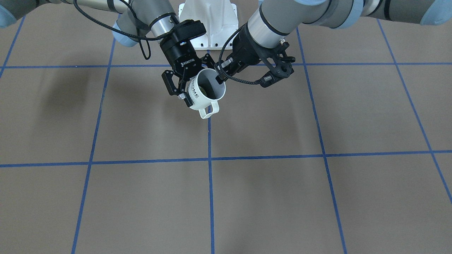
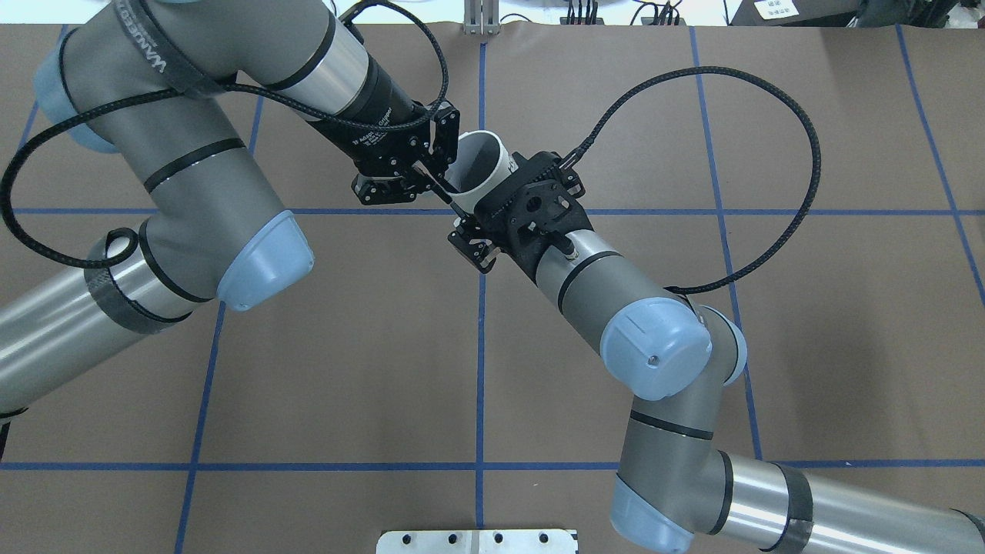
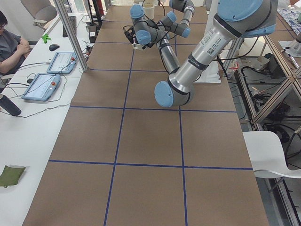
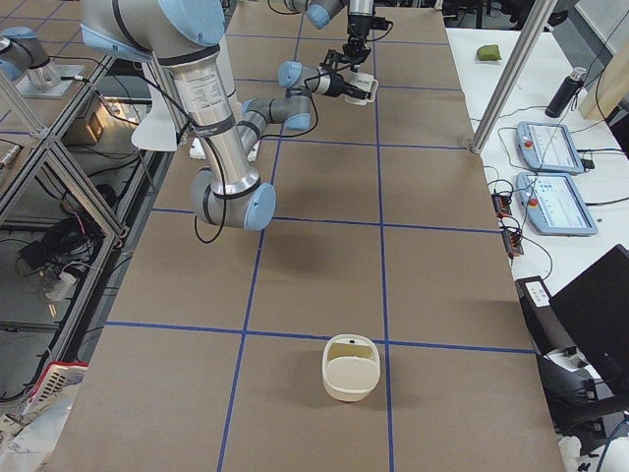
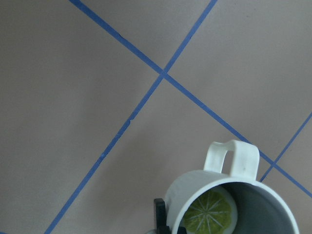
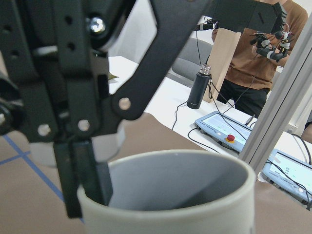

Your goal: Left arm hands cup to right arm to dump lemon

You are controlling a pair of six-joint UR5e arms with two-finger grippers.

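White cup (image 1: 204,100) with the black word "HOME" hangs tilted in the air above the brown desk (image 1: 268,197), between the two arms, with its handle on the side away from both of them. A green-yellow lemon slice (image 5: 209,214) lies inside at the bottom. The jaws of the left arm (image 1: 282,17) are clenched on the rim, one finger inside. The jaws of the right arm (image 1: 152,10) straddle the cup body; whether they press it, I cannot tell.

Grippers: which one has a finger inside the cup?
The left gripper: it pinches the cup at its rim, one finger inside. The right gripper, lettered ROBOTIQ, straddles the cup's outer wall.
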